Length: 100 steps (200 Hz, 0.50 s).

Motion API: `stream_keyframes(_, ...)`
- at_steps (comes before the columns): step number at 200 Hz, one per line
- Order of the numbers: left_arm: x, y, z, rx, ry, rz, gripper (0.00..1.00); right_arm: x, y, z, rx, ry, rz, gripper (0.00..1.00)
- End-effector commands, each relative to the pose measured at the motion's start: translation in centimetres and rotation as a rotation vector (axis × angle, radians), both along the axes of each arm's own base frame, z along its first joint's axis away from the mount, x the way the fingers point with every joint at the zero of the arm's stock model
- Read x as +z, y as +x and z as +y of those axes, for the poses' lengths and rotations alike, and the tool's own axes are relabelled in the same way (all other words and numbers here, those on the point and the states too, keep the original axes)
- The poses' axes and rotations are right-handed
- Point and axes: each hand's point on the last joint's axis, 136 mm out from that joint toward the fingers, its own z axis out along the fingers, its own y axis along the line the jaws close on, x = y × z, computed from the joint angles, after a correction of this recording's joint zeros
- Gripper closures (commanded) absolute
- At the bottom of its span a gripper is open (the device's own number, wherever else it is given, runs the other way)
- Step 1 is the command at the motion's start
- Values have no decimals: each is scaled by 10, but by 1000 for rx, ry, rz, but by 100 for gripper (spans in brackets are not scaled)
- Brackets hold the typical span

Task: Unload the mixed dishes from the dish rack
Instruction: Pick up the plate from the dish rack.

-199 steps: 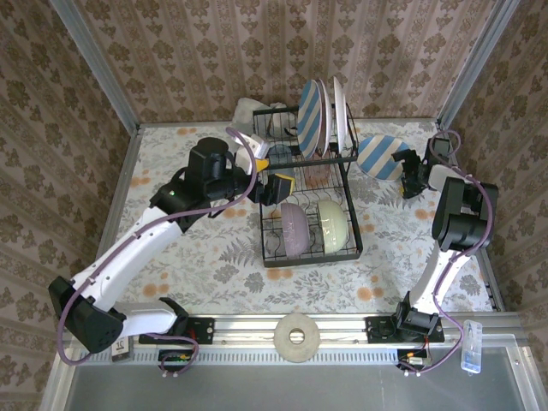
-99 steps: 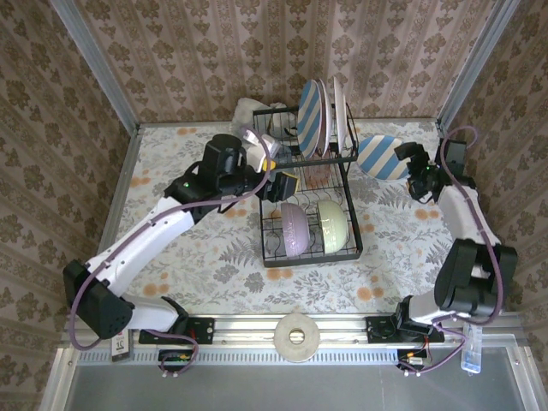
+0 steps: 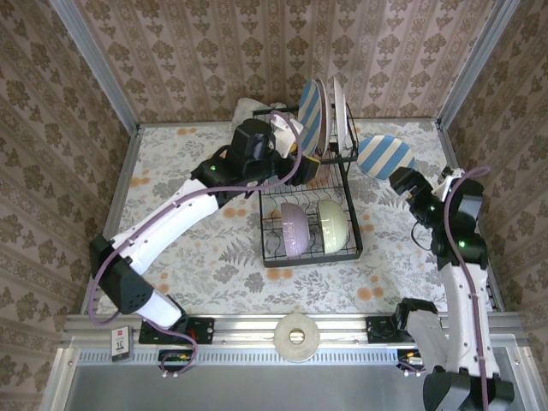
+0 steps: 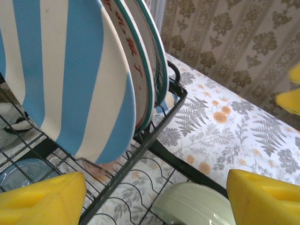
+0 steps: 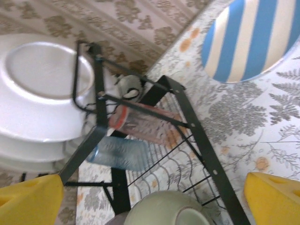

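**Top external view:** The black wire two-tier dish rack sits mid-table, its long axis running 12 to 6 o'clock. On its upper tier a round blue-and-white striped plate stands on edge, its face toward 9 o'clock, with glossy white plates at its 3 o'clock. Two bowls are propped on the lower tier, one lavender bowl and one pale green bowl. A second striped plate lies flat on the floral tablecloth at the rack's 2 o'clock. The left gripper is at the upper tier. The right gripper hovers at the flat plate's 5 o'clock.

**Left wrist view:** Three plates stand on edge, the striped one nearest. The yellow fingers are spread wide, holding nothing.

**Right wrist view:** One translucent pink tumbler and one grey-blue tumbler lie on their sides, long axes roughly 9 to 3 o'clock. The fingers are spread wide and empty.
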Motion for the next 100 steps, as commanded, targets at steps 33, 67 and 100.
stream_keyframes(33,-1,34,-11,131,43,-26,36,26,-20,21,112,-29,-109,0)
stream_keyframes(67,-9,46,-16,174,76,-22,43,32,-22,25,131,-28,-134,0)
stream_keyframes(100,-13,52,-21,188,91,-26,47,30,-21,27,140,-18,-140,0)
